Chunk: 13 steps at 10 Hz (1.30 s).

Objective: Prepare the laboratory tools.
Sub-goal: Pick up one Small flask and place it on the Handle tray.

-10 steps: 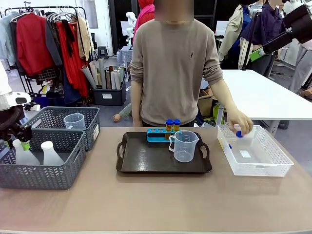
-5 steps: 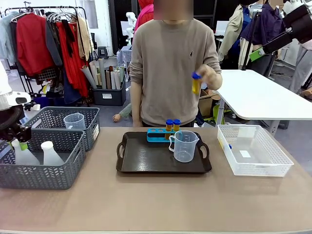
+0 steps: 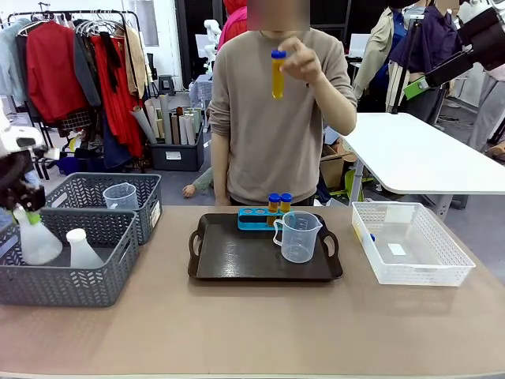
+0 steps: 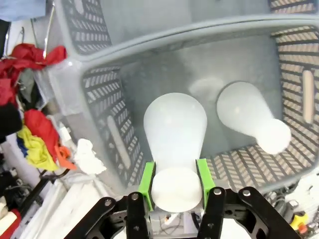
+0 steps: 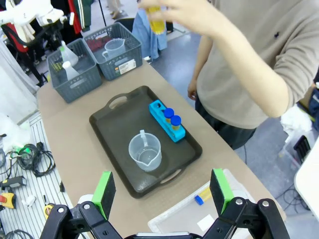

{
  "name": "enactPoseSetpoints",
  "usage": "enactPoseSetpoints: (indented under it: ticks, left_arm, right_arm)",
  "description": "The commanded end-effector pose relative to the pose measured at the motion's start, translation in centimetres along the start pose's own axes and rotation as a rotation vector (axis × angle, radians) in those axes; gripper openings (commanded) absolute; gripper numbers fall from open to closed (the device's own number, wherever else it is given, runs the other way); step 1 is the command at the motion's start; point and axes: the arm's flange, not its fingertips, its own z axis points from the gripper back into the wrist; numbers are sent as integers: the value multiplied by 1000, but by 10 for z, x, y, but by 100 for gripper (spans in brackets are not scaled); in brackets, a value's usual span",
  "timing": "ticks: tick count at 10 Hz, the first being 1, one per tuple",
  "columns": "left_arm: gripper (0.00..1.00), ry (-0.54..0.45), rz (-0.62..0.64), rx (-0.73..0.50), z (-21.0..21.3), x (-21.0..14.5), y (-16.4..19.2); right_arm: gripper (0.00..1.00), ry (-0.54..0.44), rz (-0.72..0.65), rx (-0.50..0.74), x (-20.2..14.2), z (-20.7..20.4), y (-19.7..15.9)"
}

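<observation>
- Left jaws grip a flask (image 4: pixel 174 129) by the neck at the near grey basket (image 3: pixel 79 276), beside a second flask (image 3: pixel 81 249).
- Right jaws hang wide and empty, high above the tabletop (image 3: pixel 252 332).
- Next, I reckon: carry the flask to the tray (image 3: pixel 237 264), clear of the beaker (image 3: pixel 298 235).

You have two conical flasks (image 3: pixel 35 241) (image 3: pixel 81 249), two beakers (image 3: pixel 120 196) (image 3: pixel 299 236) and four blue-capped tubes (image 3: pixel 278 75) (image 3: pixel 274 203) (image 3: pixel 286 202) (image 5: pixel 203 194). You also see two grey baskets (image 3: pixel 67 280) (image 3: pixel 150 209).
</observation>
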Motion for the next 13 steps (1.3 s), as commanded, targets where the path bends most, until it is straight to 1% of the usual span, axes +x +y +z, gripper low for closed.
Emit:
enactPoseSetpoints:
  ticks: [1, 2, 3, 4, 6, 7, 9, 10, 11, 12, 13]
  left_arm:
    - [0, -19, -66, -15, 63, 2, -8]
    - [0, -39, -101, -20, 97, 3, -17]
    - [0, -39, -149, -21, 127, 6, -30]
    - [0, -58, -205, -7, 159, 8, -47]
    - [0, -92, -287, 34, 208, 8, -79]
    - [0, -106, -327, 35, 227, 8, -98]
    - [0, -160, -432, 63, 254, 8, -143]
    - [0, -174, -471, 78, 262, 7, -157]
    - [0, -176, -500, 71, 266, 7, -163]
    - [0, -161, -508, 41, 264, 8, -160]
    - [0, -180, -459, 67, 264, 8, -173]
  right_arm:
    - [100, -9, 3, 7, 2, 0, 2]
    - [100, -9, 3, 7, 2, 0, 2]
    - [100, -9, 3, 7, 2, 0, 2]
    - [100, -9, 3, 7, 2, 0, 2]
    - [100, -9, 3, 7, 2, 0, 2]
    - [100, -9, 3, 7, 2, 0, 2]
    - [100, -9, 3, 7, 2, 0, 2]
    - [100, -9, 3, 7, 2, 0, 2]
    - [100, -9, 3, 7, 2, 0, 2]
    - [100, -9, 3, 7, 2, 0, 2]
    - [100, -9, 3, 7, 2, 0, 2]
